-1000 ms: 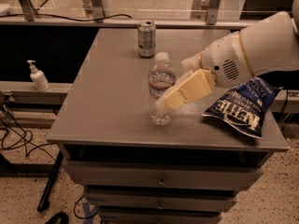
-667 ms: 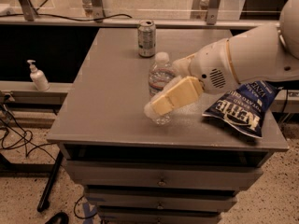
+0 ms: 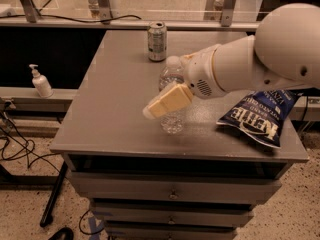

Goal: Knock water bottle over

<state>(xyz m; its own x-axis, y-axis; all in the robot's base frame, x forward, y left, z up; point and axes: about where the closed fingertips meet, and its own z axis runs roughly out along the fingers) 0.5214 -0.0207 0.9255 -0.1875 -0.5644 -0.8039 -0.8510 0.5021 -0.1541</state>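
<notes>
The gripper (image 3: 165,102) is over the middle of the grey table (image 3: 110,109), in front of the water bottle (image 3: 172,120); it is open. The bottle is clear, ribbed, with a white cap, and stands upright behind the gripper. There is one bottle, one soda can (image 3: 156,40), one chip bag (image 3: 260,118) and one pump dispenser (image 3: 40,82).

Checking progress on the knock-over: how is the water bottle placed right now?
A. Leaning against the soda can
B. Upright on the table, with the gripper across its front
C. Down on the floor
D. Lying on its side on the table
B: the water bottle stands on the table with its base down and cap up, and the gripper crosses in front of its middle.
</notes>
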